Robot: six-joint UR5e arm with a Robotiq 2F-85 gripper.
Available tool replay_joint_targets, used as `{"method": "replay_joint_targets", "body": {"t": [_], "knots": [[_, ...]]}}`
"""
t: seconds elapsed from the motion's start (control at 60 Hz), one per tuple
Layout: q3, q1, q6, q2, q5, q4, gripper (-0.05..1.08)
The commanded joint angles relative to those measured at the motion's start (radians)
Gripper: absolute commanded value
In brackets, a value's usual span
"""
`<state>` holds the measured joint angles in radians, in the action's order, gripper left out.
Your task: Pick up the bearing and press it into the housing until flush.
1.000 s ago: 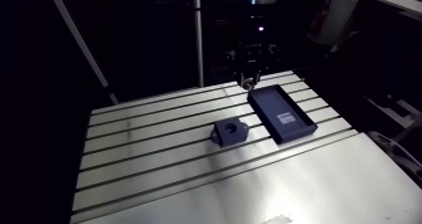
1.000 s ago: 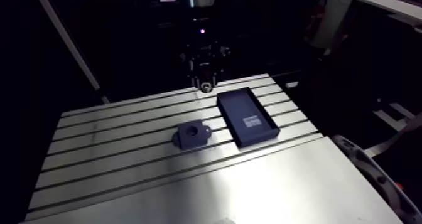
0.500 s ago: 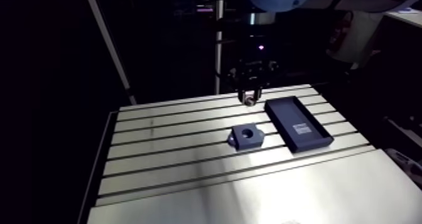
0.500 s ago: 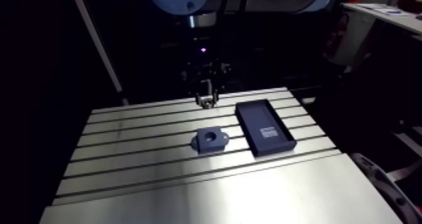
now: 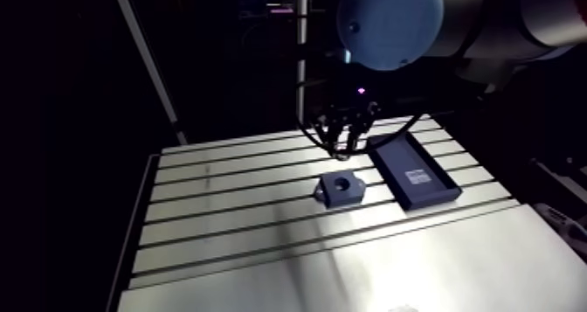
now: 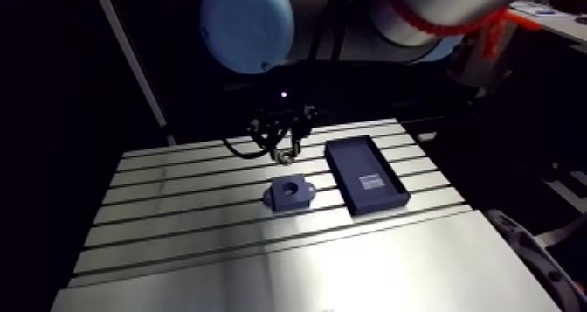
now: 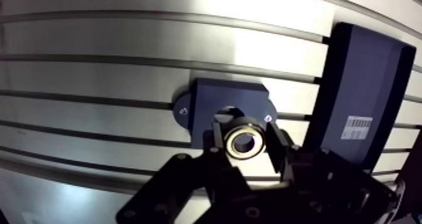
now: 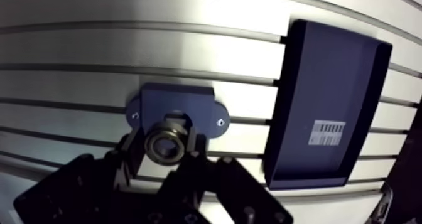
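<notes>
I had the hand (image 8: 164, 146) clamped on the small brass-and-steel ring bearing (image 7: 245, 143), above the bore of the dark blue flanged block housing (image 7: 204, 104) on the slotted aluminium bench (image 7: 94, 63), and judged that an off-centre descent could cock and jam it.

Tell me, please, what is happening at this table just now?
The arm's gripper is shut on the bearing and holds it above the dark housing, which sits on the slotted table. In the wrist view the bearing lies close to the housing's round bore, but it is not yet pressed in. A dark tray with a barcode label lies beside the housing.
</notes>
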<state>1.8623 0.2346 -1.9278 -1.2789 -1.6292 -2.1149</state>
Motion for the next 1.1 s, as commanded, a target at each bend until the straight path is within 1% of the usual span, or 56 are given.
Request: {"method": "replay_joint_targets", "body": {"t": [0.017,0.083,0.133,0.267,0.283,1.1], "knots": [[0.029,0.006,-0.039,0.011,0.021,-0.033,0.63],[0.034,0.006,-0.038,0.014,0.022,-0.035,0.63],[0.036,0.010,-0.038,0.016,0.027,-0.043,0.63],[0.048,0.020,-0.041,0.031,0.025,-0.083,0.63],[0.048,0.020,-0.041,0.032,0.023,-0.088,0.63],[0.073,0.026,-0.041,0.046,0.021,-0.092,0.63]]}}
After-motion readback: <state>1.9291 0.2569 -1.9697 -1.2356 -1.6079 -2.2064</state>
